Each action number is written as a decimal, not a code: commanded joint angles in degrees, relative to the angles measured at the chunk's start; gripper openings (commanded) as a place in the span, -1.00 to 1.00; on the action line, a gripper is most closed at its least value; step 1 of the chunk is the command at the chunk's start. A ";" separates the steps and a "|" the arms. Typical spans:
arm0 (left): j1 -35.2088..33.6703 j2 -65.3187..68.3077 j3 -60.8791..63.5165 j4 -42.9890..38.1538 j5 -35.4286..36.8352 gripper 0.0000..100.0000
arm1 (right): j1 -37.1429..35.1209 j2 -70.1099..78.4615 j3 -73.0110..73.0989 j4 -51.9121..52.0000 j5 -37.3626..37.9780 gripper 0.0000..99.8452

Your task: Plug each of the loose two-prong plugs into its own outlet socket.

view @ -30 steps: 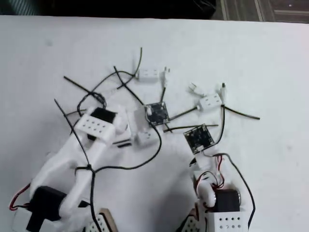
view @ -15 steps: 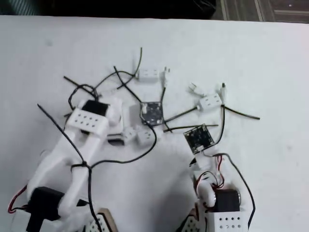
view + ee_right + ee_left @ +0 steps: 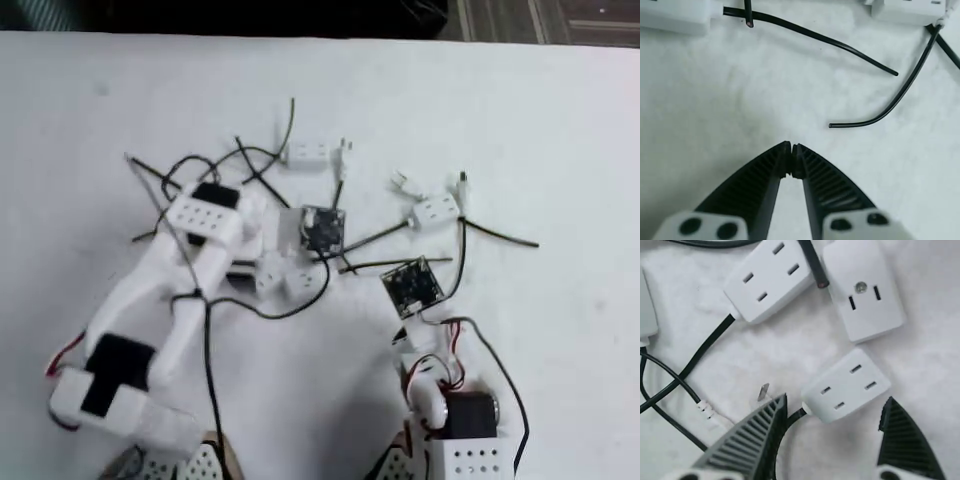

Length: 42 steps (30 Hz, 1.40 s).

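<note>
- The left gripper [image 3: 836, 402] is seen open. Its ribbed black jaws are spread either side of a white four-slot cord-end socket [image 3: 846, 391], and nothing is gripped.
- That socket is laid flat on the white tabletop [image 3: 560, 120], just left of centre in the high view.
- The bare metal prong of a loose white plug [image 3: 763, 391] is spotted just beside one jaw, apart from the socket.
- A second white four-slot socket on a black cord [image 3: 769, 279] and a white block socket with a round hole and two slots [image 3: 864, 290] are found close by. Every visible slot is empty.
- The right gripper [image 3: 791, 161] is closed on nothing, over bare tabletop at the lower right of centre in the high view.
- An upper white socket [image 3: 308, 153] is picked out at upper centre, and a right-hand white socket [image 3: 436, 210] right of centre. Small plugs are scattered loose near them.
- Progress is judged nil: no plug is seen seated, so every pairing is left to be made.
</note>
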 commanded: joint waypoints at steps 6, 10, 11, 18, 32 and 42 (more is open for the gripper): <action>0.92 6.64 -2.90 -3.60 -2.11 -0.40 | 0.31 -0.31 -0.35 -1.01 0.62 -0.96; 2.33 9.19 -2.99 -3.78 -1.85 -0.41 | 0.31 -0.31 -0.35 -1.01 0.62 -0.96; 2.68 9.27 -2.99 -3.78 -1.67 -0.42 | 0.31 -0.31 -0.26 -1.01 0.62 -0.96; 2.51 9.36 -2.99 0.00 -1.67 -0.72 | 0.31 -0.31 0.18 -1.01 0.62 -0.96; 1.36 9.27 -3.52 10.90 21.71 -0.95 | 0.66 -0.31 0.18 -1.01 0.62 -0.96; -1.98 9.27 -4.57 11.08 47.30 -0.95 | 0.75 -0.31 0.18 -1.01 0.62 -0.96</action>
